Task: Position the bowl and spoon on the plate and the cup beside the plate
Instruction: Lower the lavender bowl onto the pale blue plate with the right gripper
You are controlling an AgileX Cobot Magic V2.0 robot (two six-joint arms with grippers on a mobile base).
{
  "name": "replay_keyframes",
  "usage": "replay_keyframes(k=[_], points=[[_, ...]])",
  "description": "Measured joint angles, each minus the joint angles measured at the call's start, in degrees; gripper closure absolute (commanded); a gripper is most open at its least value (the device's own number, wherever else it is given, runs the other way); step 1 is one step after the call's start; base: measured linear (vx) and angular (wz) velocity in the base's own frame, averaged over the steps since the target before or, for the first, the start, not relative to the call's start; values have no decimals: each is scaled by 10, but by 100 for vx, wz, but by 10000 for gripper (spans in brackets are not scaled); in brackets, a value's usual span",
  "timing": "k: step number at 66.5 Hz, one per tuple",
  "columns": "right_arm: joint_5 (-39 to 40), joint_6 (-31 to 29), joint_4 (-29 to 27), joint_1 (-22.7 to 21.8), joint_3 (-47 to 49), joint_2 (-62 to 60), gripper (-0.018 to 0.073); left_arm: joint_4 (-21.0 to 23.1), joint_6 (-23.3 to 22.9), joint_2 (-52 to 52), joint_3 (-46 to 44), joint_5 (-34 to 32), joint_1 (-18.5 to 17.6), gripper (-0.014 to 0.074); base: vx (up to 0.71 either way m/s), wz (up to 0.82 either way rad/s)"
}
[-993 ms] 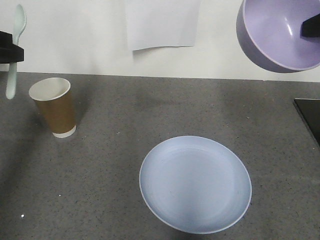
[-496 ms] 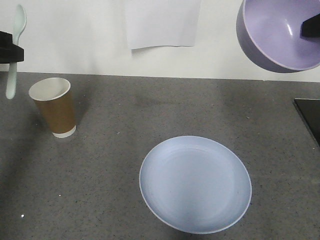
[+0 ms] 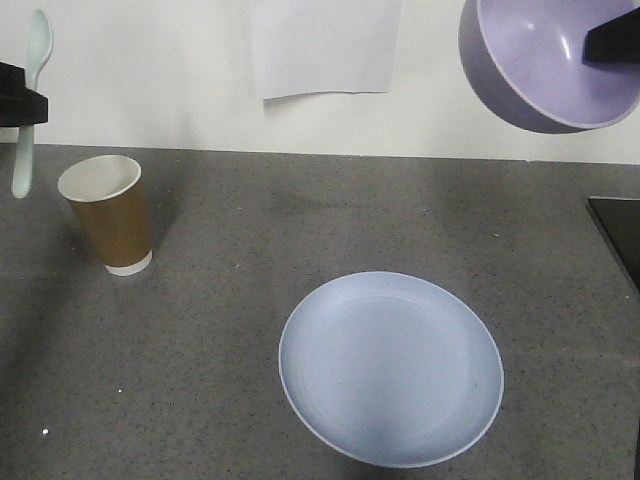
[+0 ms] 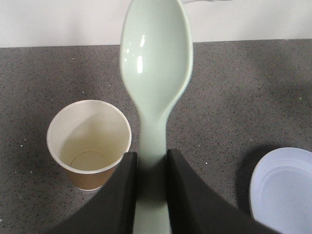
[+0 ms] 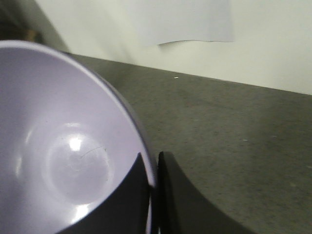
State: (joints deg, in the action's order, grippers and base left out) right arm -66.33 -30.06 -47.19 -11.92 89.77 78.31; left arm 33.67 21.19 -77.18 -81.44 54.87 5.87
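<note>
Lavender plastic bowl (image 3: 545, 60) hangs in the air at the upper right of the front view. It is tilted with its opening toward the camera, high above the plate (image 3: 390, 365) and well apart from it.

Right gripper (image 5: 152, 165): the right wrist view shows two dark fingers pinching the bowl's rim, one inside the wall and one outside, with only the wall between them. The front view gives just a dark block against the bowl's inner side.

Spoon (image 4: 156, 63), mint green, is upright with the scoop on top. Left gripper (image 4: 151, 163): the left wrist view shows both fingers pressed against the flat handle from either side. The front view places the spoon at the far left edge, off the counter, above and left of the cup (image 3: 108, 215).

The plate lies flat on the grey speckled counter (image 3: 300, 220), front centre. The cup stands upright at left, well apart from the plate. The left wrist view looks down into its white inside and catches only the plate's edge.

A white paper sheet (image 3: 325, 45) hangs on the wall. A dark panel (image 3: 618, 235) at the right edge appears in the front view only.
</note>
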Motion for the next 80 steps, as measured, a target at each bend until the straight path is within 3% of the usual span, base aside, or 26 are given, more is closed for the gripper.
replay_keyframes(k=[6,11,26,35,43,60,80], points=[[-34,-37,-40,27,0,34,566,0,0,0,0,0,0,603,0,0],[-40,-54,-35,74,0,71,564,0,0,0,0,0,0,603,0,0],[-44,-34,124,223,0,164,562,0,0,0,0,0,0,603,0,0],[-45,5,228,276,0,210,562,0,0,0,0,0,0,603,0,0],[-45,30,282,291,0,239,562,0,0,0,0,0,0,603,0,0],[-44,35,299,295,0,274,534,0,0,0,0,0,0,603,0,0],[-43,35,319,295,0,277,355,0,0,0,0,0,0,603,0,0]])
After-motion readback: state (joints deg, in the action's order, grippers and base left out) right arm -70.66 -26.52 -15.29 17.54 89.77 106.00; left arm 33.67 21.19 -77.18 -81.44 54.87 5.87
